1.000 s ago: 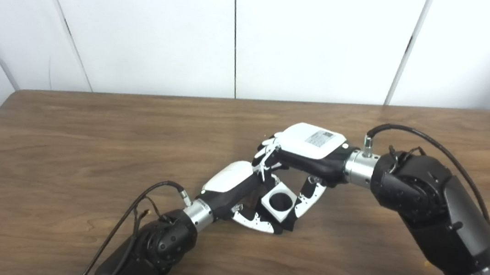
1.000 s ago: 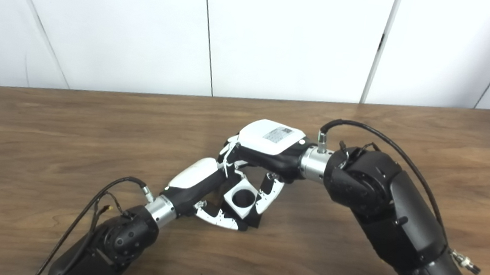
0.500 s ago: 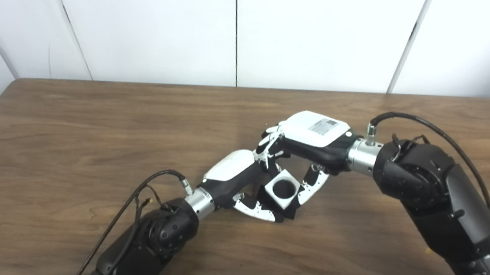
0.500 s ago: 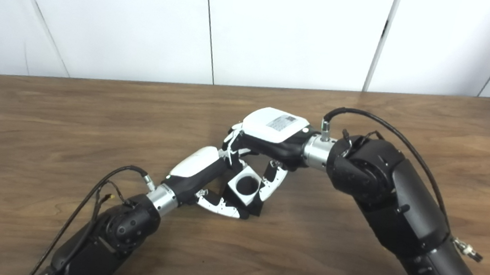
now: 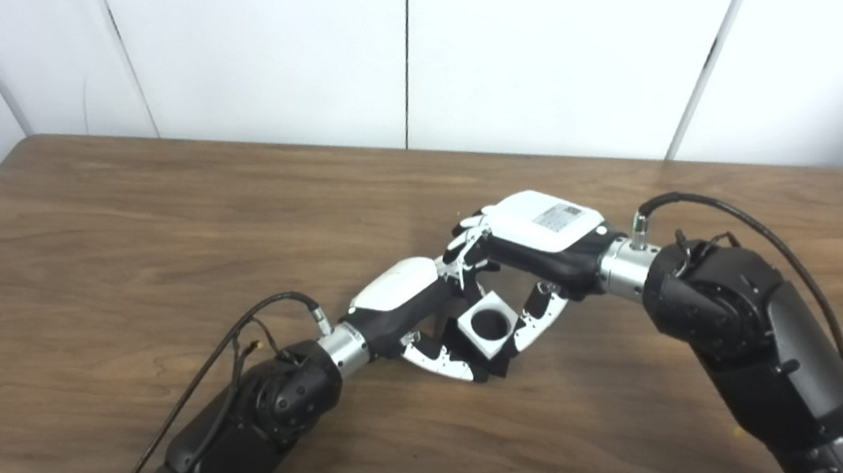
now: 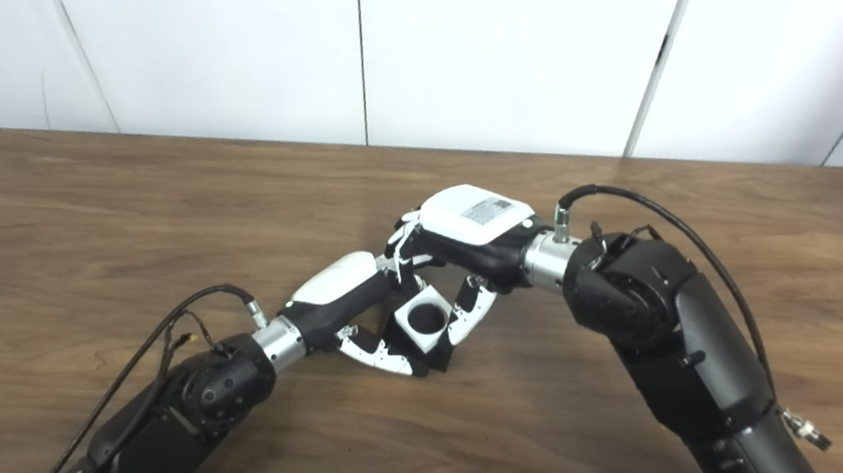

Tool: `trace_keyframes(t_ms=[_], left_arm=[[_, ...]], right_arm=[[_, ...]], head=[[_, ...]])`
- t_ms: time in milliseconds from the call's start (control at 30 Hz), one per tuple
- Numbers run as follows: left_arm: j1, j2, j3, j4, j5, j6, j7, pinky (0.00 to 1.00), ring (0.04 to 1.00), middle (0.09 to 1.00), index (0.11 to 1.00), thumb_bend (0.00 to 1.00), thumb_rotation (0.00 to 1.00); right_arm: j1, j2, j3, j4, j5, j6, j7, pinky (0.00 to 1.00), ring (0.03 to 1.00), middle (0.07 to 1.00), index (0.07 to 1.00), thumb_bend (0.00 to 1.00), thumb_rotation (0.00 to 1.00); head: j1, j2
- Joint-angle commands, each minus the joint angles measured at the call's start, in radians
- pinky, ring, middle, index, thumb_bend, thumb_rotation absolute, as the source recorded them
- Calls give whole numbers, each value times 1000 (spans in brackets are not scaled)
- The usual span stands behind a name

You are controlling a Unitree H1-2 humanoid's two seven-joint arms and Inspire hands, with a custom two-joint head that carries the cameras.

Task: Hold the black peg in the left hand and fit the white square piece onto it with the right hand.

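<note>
Near frame centre, on brown wood-grain desk (image 5: 112,233): white square piece (image 5: 488,330) with round dark hole, pinched between fingers (image 5: 534,330) of right hand (image 5: 540,238). Just left and below: left hand (image 5: 412,319), fingers (image 5: 443,362) curled around something black beneath the piece, presumably the peg (image 5: 498,366), mostly hidden by both hands. Grey label on back of right hand, print too small to read. Black cables looping off both wrists. White wall panels (image 5: 254,35) across upper frame.
</note>
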State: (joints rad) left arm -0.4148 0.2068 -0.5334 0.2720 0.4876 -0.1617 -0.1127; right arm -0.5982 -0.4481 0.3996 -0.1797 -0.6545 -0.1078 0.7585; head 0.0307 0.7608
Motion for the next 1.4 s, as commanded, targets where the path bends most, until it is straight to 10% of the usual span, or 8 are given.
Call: trace_keyframes(t_ms=[0, 267, 833, 1367], left_arm=[[33, 18, -37, 32, 77, 48, -56, 1000, 1000, 946, 493, 517, 87], [33, 20, -37, 25, 78, 55, -62, 1000, 1000, 948, 493, 517, 88], [32, 22, -38, 18, 75, 64, -68, 1000, 1000, 946, 493, 517, 89], [32, 28, -35, 37, 69, 34, -56, 1000, 1000, 946, 492, 518, 87]], right_arm=[[-37, -14, -20, -18, 10, 8, -12, 938, 904, 821, 488, 521, 149], [-39, -15, -20, -41, 13, 68, 34, 964, 931, 897, 810, 931, 380], [-44, -27, -13, -52, 10, 87, 49, 964, 939, 914, 829, 939, 379], [-135, -86, -116, -27, 78, 79, 10, 870, 883, 865, 775, 822, 252]], head=[[1, 0], [-1, 3], [0, 6], [-18, -8]])
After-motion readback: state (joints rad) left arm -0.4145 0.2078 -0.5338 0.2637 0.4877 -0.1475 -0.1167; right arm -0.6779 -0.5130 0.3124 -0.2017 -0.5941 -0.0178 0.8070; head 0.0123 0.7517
